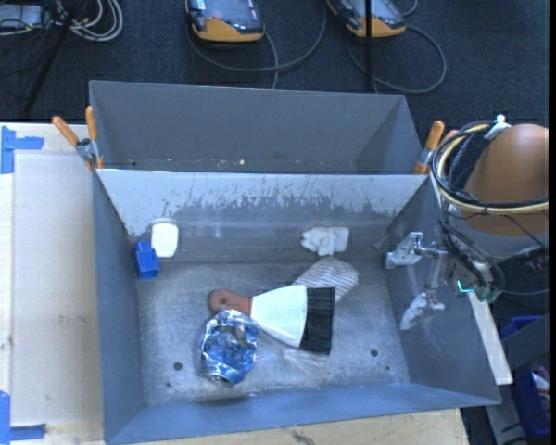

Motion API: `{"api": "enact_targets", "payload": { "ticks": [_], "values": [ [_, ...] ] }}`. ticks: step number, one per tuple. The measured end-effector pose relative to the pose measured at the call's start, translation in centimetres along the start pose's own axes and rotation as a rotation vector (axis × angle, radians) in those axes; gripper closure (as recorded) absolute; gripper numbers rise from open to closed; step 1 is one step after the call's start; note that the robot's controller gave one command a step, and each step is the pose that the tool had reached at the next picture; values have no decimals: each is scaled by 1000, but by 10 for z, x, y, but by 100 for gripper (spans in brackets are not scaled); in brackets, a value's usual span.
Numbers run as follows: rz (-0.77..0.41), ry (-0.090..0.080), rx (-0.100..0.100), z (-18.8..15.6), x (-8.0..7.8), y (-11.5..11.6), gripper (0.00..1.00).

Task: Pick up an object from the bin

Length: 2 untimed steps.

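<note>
Arm [510, 170] reaching in from right, jaws parted, empty

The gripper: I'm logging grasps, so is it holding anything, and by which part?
Nothing is held. The gripper is open over the bin's right wall, apart from the brush.
</note>
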<state>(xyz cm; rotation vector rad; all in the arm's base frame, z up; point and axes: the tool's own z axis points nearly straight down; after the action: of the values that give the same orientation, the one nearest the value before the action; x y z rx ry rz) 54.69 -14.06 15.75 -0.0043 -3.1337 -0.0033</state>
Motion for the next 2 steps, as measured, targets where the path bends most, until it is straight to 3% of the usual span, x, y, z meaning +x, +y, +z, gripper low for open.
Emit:
{"api": "enact_targets", "payload": {
  "ticks": [1,2],
  "values": [
    [-4,-7,2,-4,-2,0,0],
    [-93,8,2,80,-11,11,100]
  ]
}}
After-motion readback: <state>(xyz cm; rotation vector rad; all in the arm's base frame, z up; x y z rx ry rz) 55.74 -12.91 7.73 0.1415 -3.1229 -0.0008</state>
